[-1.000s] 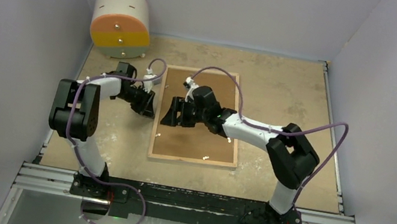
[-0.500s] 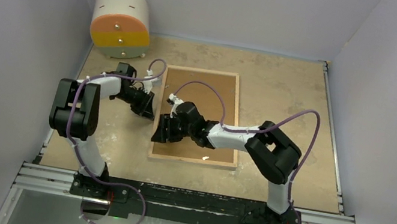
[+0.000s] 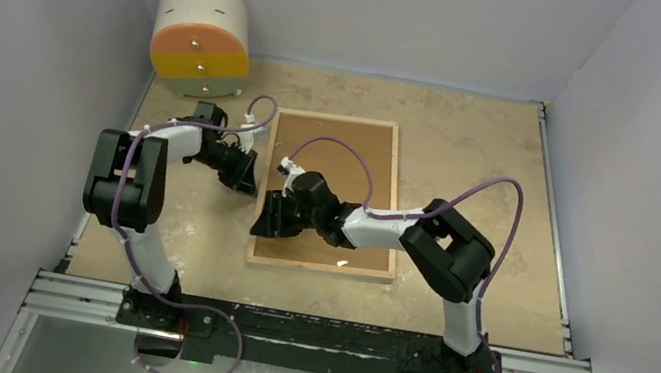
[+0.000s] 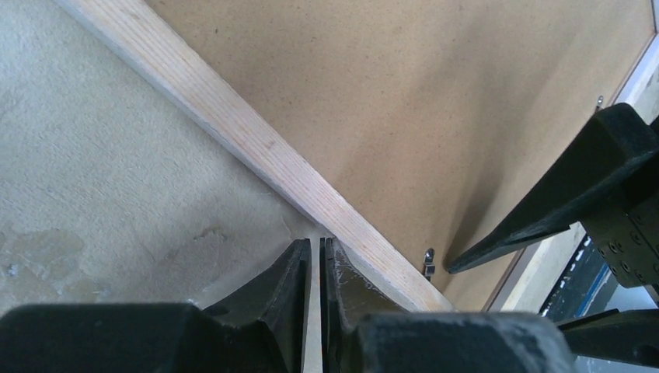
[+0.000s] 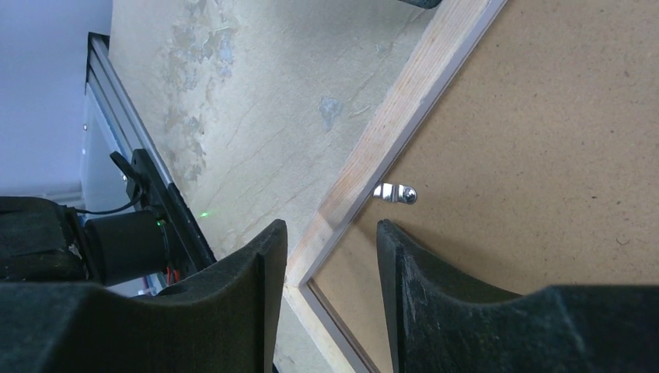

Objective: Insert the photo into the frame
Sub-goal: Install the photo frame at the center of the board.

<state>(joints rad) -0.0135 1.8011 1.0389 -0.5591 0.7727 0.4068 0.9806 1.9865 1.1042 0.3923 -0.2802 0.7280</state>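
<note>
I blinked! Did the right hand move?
Yes. The right hand slid along the frame toward its near-left corner.

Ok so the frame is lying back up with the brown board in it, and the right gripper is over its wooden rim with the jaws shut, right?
No, the jaws are open, not shut: the right wrist view shows the right gripper over the wooden rim of the frame, a finger on either side. The rest holds.
</note>
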